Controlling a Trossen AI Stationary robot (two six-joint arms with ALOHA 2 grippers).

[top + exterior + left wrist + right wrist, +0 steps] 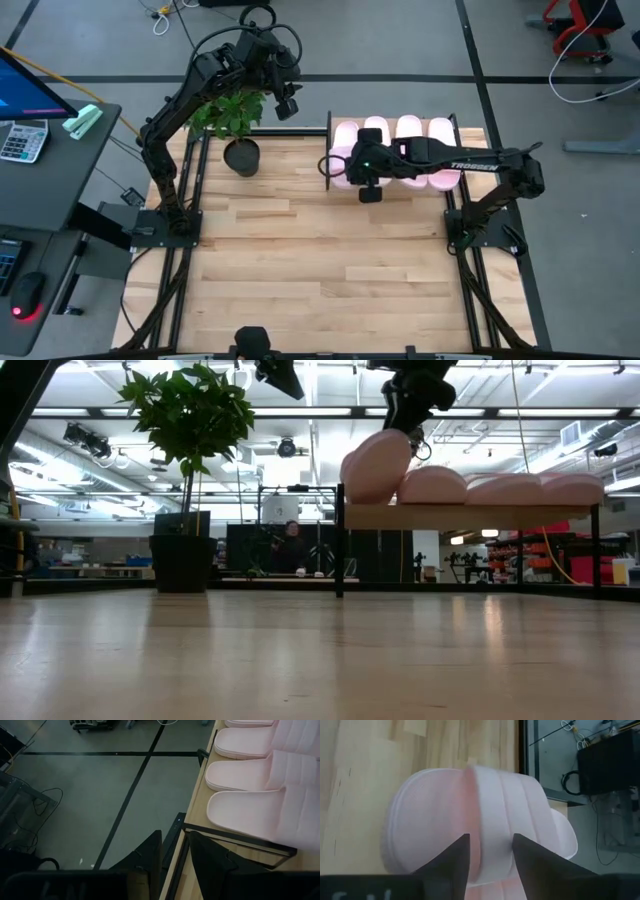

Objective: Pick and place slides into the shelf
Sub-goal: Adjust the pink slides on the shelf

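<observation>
Table [300,260] | potted plant [238,130] beside shelf [470,516] | right gripper [490,850] closing on slide [470,820]

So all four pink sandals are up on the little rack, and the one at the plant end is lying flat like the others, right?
Not quite. All four slides are on the shelf, but the one nearest the plant is tipped up, not flat; the right gripper has its fingers on either side of its strap. The low view shows this.
</observation>
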